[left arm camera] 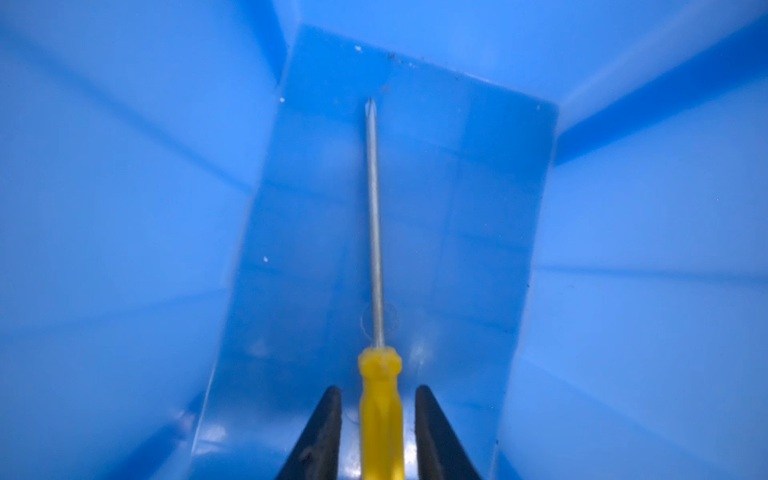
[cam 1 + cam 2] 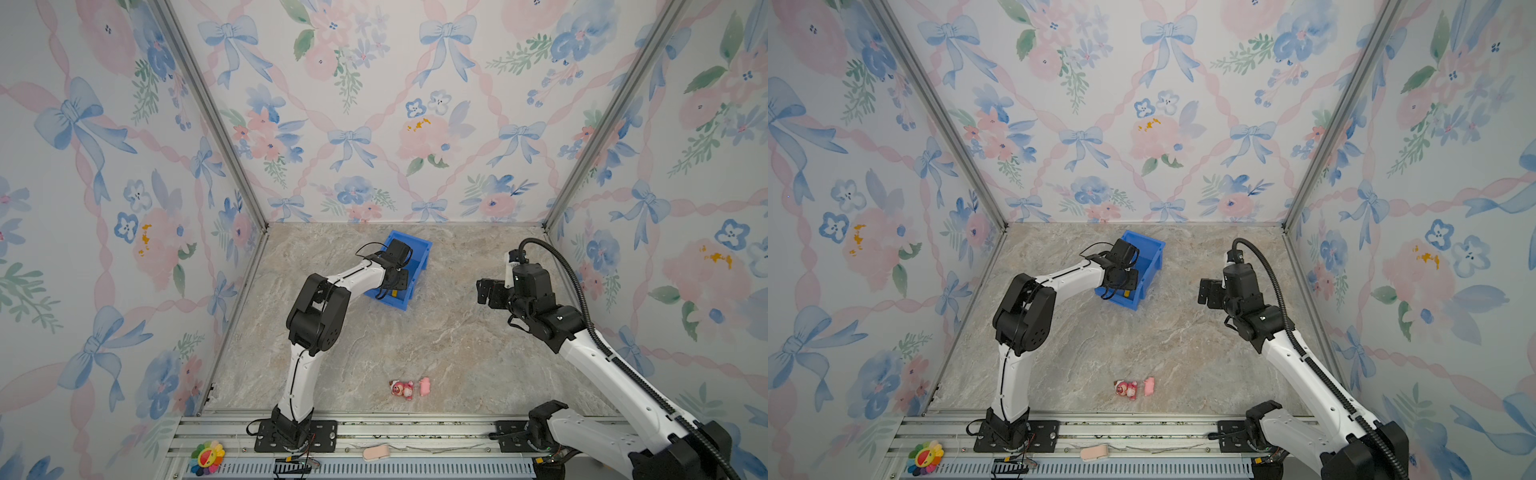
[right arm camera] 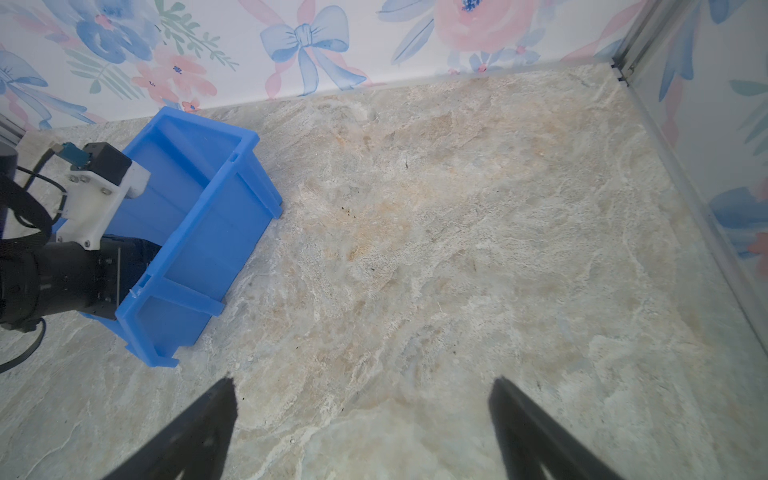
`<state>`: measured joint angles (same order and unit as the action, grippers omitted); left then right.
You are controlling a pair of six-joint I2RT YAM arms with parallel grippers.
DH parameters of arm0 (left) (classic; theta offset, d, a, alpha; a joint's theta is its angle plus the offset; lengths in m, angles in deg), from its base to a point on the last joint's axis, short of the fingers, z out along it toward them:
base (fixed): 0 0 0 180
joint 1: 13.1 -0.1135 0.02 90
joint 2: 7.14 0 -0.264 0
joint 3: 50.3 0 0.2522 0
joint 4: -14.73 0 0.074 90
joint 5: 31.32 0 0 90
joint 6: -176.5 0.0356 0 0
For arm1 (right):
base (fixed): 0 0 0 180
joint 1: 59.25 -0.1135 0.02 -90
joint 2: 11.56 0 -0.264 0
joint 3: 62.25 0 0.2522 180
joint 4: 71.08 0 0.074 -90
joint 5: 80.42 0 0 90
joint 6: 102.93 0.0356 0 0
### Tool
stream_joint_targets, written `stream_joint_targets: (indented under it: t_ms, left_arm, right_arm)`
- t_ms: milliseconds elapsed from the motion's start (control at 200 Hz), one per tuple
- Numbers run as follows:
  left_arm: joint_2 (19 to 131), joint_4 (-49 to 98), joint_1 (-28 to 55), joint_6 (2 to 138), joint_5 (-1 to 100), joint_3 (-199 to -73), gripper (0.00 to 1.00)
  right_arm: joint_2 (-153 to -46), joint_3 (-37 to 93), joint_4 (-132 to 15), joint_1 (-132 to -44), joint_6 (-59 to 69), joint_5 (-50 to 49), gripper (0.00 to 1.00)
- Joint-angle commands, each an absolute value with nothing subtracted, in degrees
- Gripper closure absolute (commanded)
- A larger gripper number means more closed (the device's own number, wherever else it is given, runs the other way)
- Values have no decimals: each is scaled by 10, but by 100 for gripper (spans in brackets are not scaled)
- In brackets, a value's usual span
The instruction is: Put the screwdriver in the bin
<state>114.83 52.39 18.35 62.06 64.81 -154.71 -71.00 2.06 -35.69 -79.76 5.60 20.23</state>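
The screwdriver point(image 1: 380, 399) is inside the bin point(image 1: 124, 208) and appears to lie along its floor. Its yellow handle sits between the two fingers of the left pincer point(image 1: 378, 388), and its thin grey shaft runs straight out ahead of the tips toward the bin's end wall. The left pincer is released: a strip of blue floor shows on each side of the handle, so neither finger point(image 1: 324, 424) touches it. The bin's side walls rise close on either side of this pincer.

In both top views the left arm reaches into the bin point(image 2: 419, 249) at its nearer end. A bit of the screwdriver point(image 2: 394, 294) shows yellow just under the wrist.

The bin stands on the worktop point(image 2: 415, 345). The right pincer point(image 3: 361, 380) hovers over bare worktop, well apart from the bin point(image 3: 216, 232). Its fingers are spread wide and it grasps nothing.

Two small pink toys point(image 2: 402, 389) lie together on the worktop. They are far behind both pincers, near the rail that carries the arms.
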Motion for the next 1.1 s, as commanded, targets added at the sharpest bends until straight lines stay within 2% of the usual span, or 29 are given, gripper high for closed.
stream_joint_targets:
  t_ms: [0, 110, 150, 225, 335, 470, 635, 815, 975, 1095]
  left_arm:
    - [1103, 529, 185, 617, 652, -1536, 57]
    - [1066, 530, 185, 615, 652, -1520, 55]
    - [1049, 530, 185, 614, 653, -1509, 51]
    - [1013, 530, 185, 604, 652, -1482, 35]
    - [955, 530, 188, 599, 656, -1428, 22]
    - [876, 527, 189, 594, 690, -1340, 4]
    - [780, 511, 184, 607, 741, -1233, 2]
    - [682, 449, 158, 620, 822, -1122, 2]
    - [630, 383, 122, 615, 953, -1036, 2]
    - [634, 316, 89, 670, 959, -1000, 2]
  right_arm:
    - [-684, 13, -361, -774, 49, 181, 3]
    - [-668, 9, -359, -745, 45, 159, 3]
    - [-663, 7, -360, -733, 43, 145, 3]
    - [-655, 0, -364, -707, 41, 104, 3]
    - [-640, -18, -376, -669, 39, 49, 3]
    - [-631, -28, -366, -665, 21, 60, 3]
    - [-620, -68, -375, -660, 31, 116, 3]
    - [-545, -165, -440, -638, 34, 233, 3]
    - [-561, -221, -474, -589, 6, 213, 3]
    - [-600, -240, -517, -579, -32, 195, 3]
